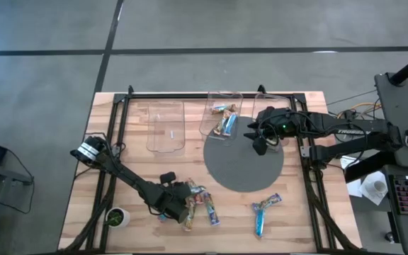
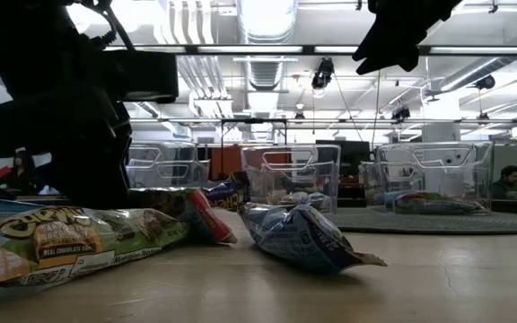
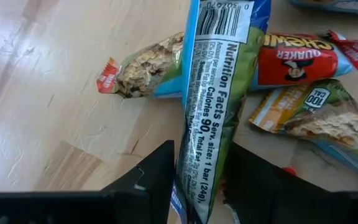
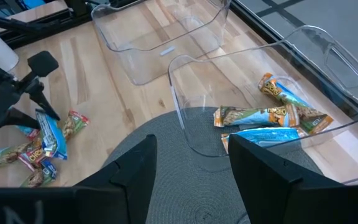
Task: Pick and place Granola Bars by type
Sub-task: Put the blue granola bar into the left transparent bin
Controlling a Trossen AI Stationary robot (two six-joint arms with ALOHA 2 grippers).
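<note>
We find the left gripper (image 3: 194, 186) closed on a blue bar (image 3: 219, 93), its fingers (image 3: 148, 177) pinching the wrapper at one end; the bar's nutrition panel faces the wrist camera. Directly beyond the held bar lies a loose pile (image 1: 202, 205) of multicoloured bars, touching one another on the bare wood. Well apart from that gripper, two blue bars (image 1: 265, 211) rest near the table's front edge. The right gripper (image 1: 261, 140) hangs above the grey mat (image 1: 250, 173), its fingers spread and empty, just beside the middle bin (image 4: 260, 74). That bin already holds three bars (image 4: 272, 118); the left bin (image 1: 166, 127) appears empty. We judge sorting partly done: one bar in hand, most bars on the table not yet binned.
</note>
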